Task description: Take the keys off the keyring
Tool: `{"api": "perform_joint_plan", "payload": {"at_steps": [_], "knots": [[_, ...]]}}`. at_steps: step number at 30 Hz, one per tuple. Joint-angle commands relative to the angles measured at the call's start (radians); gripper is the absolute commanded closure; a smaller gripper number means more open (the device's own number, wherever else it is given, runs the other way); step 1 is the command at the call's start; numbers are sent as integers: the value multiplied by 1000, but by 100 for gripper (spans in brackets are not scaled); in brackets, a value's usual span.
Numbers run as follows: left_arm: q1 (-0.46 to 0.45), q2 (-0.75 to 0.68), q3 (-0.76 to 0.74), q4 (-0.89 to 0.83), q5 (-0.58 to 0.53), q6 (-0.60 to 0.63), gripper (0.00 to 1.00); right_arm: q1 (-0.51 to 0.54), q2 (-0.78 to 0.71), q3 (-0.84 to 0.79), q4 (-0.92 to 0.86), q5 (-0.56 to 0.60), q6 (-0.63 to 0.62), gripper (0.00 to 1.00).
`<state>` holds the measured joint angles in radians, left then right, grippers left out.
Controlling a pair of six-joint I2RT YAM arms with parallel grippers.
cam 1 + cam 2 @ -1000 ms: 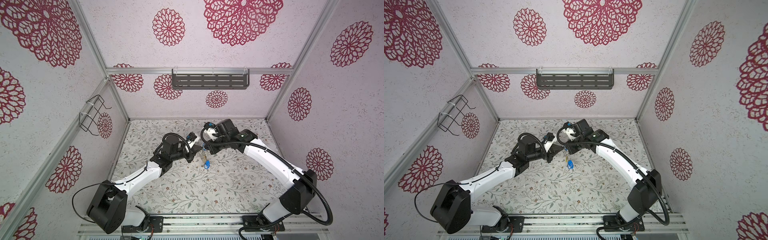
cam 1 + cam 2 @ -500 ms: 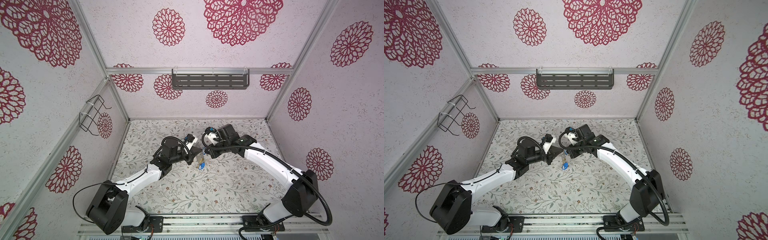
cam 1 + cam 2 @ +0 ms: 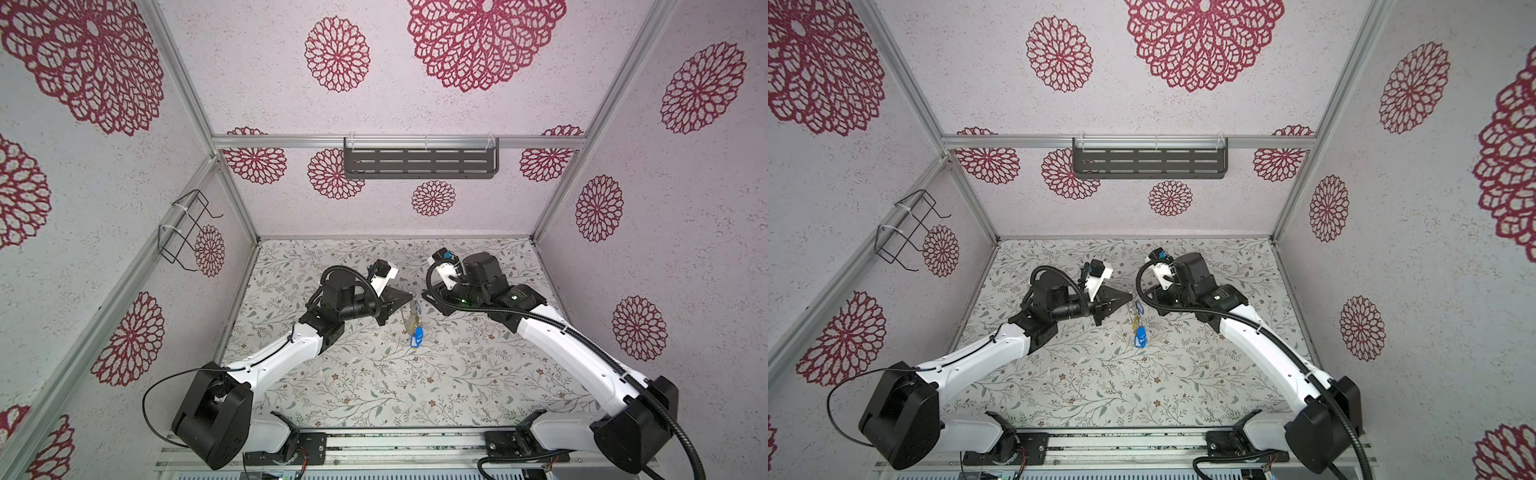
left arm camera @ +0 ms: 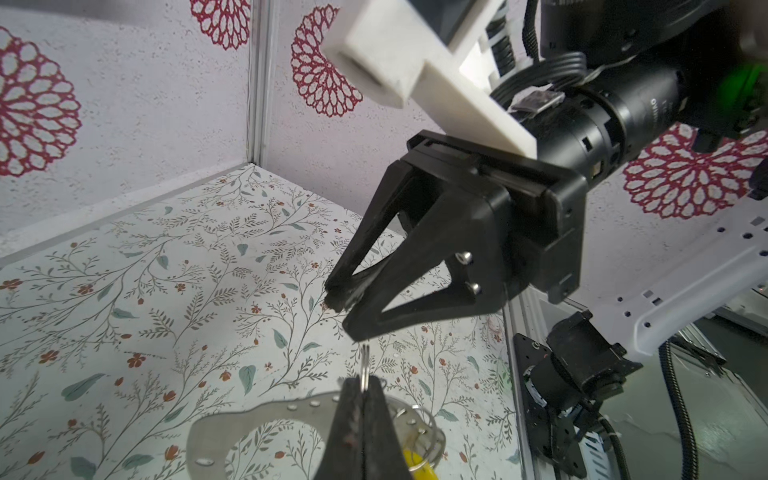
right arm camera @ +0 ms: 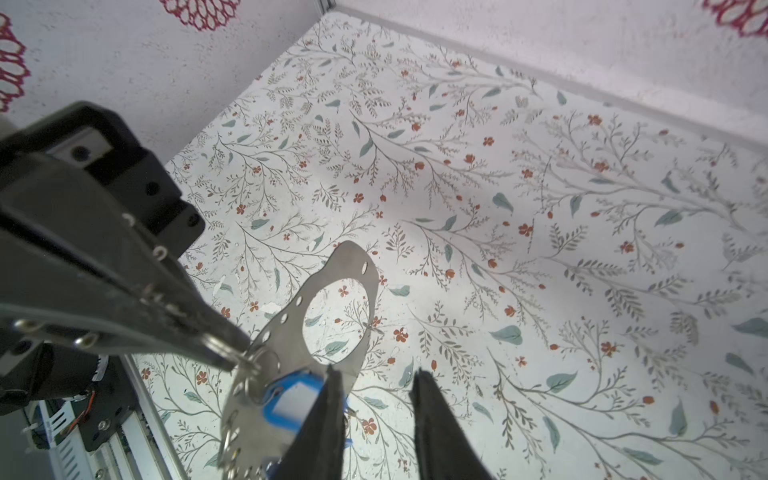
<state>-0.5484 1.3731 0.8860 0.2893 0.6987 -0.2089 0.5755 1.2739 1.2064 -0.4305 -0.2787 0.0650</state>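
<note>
The keyring [image 5: 347, 266], a flat grey metal plate with a wide hole and small holes along its rim, hangs above the floral floor. My left gripper [image 4: 363, 386] is shut on a small split ring [image 4: 365, 365] at the plate's rim [image 4: 249, 415]. A blue tag [image 5: 291, 401] and a yellow tag [image 4: 415, 461] dangle from the plate; the keys themselves are mostly hidden behind it. My right gripper [image 5: 376, 374] stands open beside the plate's edge, nothing between its fingers. In both top views the bunch [image 3: 415, 334] [image 3: 1140, 334] hangs below the left gripper [image 3: 409, 297], with the right gripper [image 3: 428, 297] just beside.
A dark slotted shelf [image 3: 420, 163] is fixed on the back wall and a black wire rack [image 3: 185, 228] on the left wall. The floral mat [image 3: 374, 386] covers the floor. A metal rail [image 3: 374, 449] runs along the front between the arm bases.
My right gripper has opened and drawn slightly back to the right, away from the bunch. The left gripper stays shut, and the keyring now hangs from it alone.
</note>
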Motion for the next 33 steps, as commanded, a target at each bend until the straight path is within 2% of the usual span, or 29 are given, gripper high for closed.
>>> {"api": "perform_joint_plan", "payload": {"at_steps": [1,3,7,13,29,33], "knots": [[18,-42,47,-62,78,29,100,-22,-60,-7,88,-105,-18,83],[23,-47,53,-76,87,29,100,-32,-76,-23,133,-186,-3,88],[27,-50,63,-97,94,29,100,-42,-83,-66,235,-322,36,87],[27,-48,68,-95,110,20,100,-43,-71,-120,349,-452,84,86],[34,-14,79,-29,161,-44,100,-43,-36,-157,443,-498,108,88],[34,-17,80,-29,164,-44,100,-42,-32,-151,436,-479,92,85]]}}
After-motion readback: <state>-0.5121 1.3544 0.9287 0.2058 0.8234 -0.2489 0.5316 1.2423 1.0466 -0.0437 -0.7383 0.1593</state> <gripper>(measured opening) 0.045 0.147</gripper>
